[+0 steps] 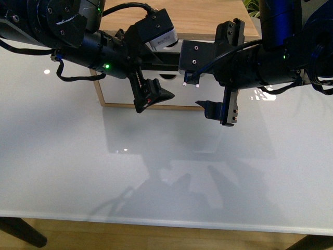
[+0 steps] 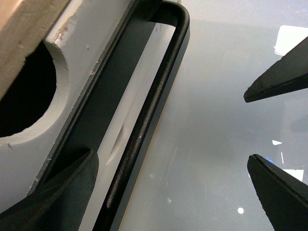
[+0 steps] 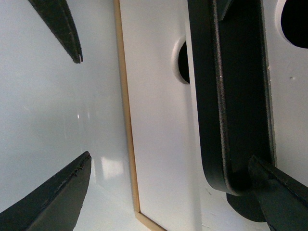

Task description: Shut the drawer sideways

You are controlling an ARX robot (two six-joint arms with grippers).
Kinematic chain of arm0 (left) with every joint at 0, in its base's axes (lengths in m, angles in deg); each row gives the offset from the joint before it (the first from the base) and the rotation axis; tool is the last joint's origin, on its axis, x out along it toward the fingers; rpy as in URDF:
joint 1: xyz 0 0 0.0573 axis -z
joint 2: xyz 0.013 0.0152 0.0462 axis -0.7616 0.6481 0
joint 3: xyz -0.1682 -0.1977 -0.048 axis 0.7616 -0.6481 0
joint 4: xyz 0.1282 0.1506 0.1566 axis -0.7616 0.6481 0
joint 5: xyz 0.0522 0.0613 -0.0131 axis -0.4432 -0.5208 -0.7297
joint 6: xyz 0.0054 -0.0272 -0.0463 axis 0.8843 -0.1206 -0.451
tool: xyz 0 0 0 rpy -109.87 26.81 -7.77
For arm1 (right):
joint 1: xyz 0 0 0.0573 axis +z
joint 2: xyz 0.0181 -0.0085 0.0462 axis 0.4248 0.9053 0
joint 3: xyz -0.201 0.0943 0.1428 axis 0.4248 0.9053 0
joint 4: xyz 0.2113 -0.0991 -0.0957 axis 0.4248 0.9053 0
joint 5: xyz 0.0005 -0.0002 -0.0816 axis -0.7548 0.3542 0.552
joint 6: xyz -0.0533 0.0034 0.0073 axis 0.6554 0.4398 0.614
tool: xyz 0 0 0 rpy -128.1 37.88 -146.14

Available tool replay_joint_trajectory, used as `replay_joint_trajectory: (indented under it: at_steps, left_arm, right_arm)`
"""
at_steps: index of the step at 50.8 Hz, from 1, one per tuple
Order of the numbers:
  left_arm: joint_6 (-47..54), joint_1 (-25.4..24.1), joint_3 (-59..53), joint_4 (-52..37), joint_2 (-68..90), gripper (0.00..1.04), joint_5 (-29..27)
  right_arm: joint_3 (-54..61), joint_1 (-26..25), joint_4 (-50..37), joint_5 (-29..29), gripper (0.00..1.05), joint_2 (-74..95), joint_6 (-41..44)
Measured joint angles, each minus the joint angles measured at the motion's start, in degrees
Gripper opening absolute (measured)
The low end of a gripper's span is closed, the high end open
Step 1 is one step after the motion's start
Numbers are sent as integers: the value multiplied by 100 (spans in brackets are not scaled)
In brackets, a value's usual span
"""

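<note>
The drawer (image 2: 72,72) is white-fronted with a half-round notch (image 2: 24,96) and a black bar handle (image 2: 154,110). In the front view the handle (image 1: 162,66) is mostly hidden behind the arms. My left gripper (image 1: 152,98) is open and empty, and in its wrist view (image 2: 173,190) one finger (image 2: 67,192) lies over the drawer front beside the handle. My right gripper (image 1: 221,112) is open and empty. In its wrist view (image 3: 168,192) one finger (image 3: 281,197) is against the end of the handle (image 3: 226,96).
The wooden cabinet (image 1: 203,18) stands at the back of the glossy white table (image 1: 156,182). A plain white front (image 3: 154,120) with a wood edge lies beside the handled drawer. Each wrist view shows a further dark fingertip (image 2: 284,72) (image 3: 60,29).
</note>
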Motion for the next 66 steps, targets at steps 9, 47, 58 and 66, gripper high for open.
replay_joint_trajectory:
  at_steps: [9, 47, 58, 66]
  left_arm:
    - [-26, -2, 74, 37, 44, 96, -7]
    - [-293, -299, -1012, -619, -778, 96, 203]
    - [-962, -662, -1788, -1416, -1591, 96, 243]
    - [-2116, -1134, -2623, -2409, -2527, 96, -52]
  right_arm:
    - [-72, -11, 0, 20, 96, 55, -17]
    - [916, -208, -116, -326, 96, -745, -28]
    - [1624, -402, -557, -457, 96, -1530, -424]
    - [2441, -656, -1152, -498, 96, -2356, -1204]
